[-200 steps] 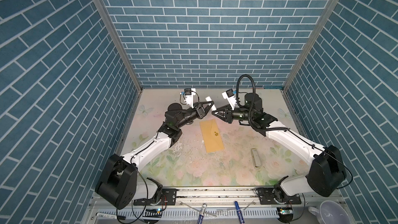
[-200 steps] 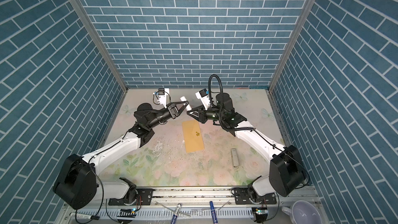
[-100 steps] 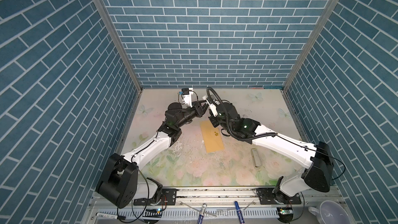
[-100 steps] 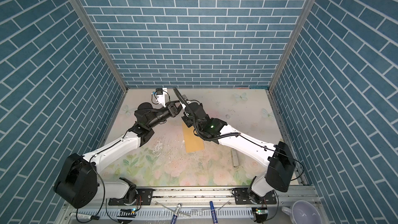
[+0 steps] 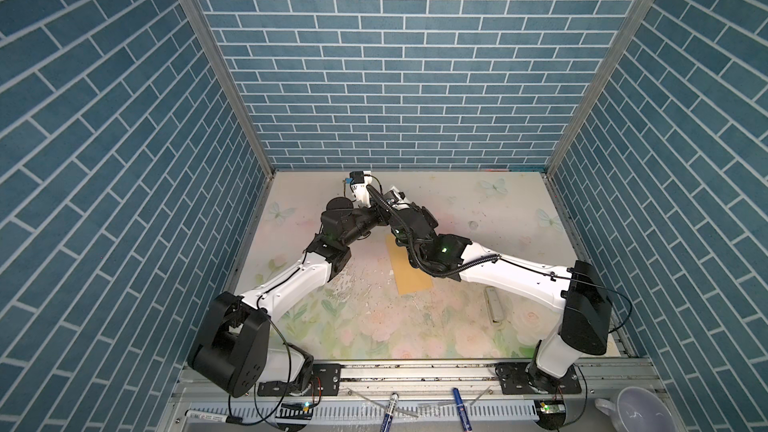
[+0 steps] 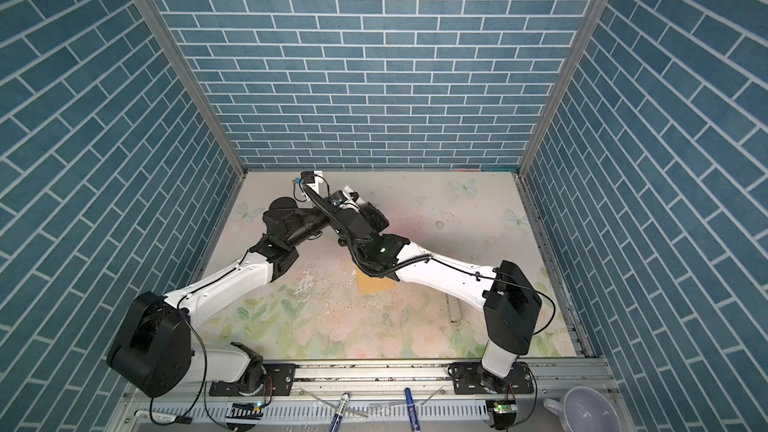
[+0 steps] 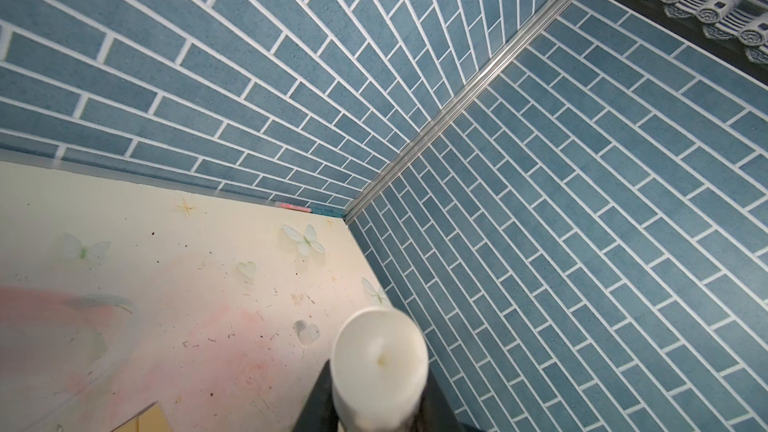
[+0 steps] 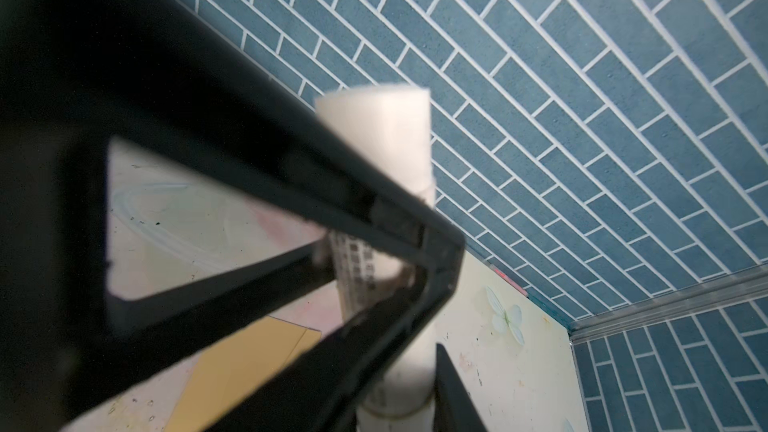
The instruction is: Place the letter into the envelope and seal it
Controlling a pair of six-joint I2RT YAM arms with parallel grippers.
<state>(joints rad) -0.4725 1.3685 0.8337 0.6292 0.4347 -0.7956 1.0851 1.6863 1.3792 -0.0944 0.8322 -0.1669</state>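
The mustard-yellow envelope [image 5: 409, 272] [image 6: 374, 284] lies flat mid-table, its far end under my right arm. A corner of the envelope [image 8: 232, 371] shows in the right wrist view, and an edge of the envelope [image 7: 151, 421] in the left wrist view. The letter is out of view. Above the envelope's far end, my left gripper [image 5: 380, 218] [image 7: 380, 409] and right gripper [image 5: 392, 207] [image 8: 399, 405] meet, crossed. Both are shut on one white stick-shaped tube [image 7: 380, 361] [image 8: 382, 160], the left round its printed middle and the right round its lower end.
A small pale oblong object [image 5: 493, 305] lies on the floral mat right of the envelope. Marker pens [image 5: 388, 409] rest on the front rail, with a white cup [image 5: 636, 409] at the front right corner. Blue brick walls close three sides.
My right arm has swung left and stretched over the envelope's far end, bringing its gripper against the left one. The left gripper has shifted slightly left. The envelope has not moved.
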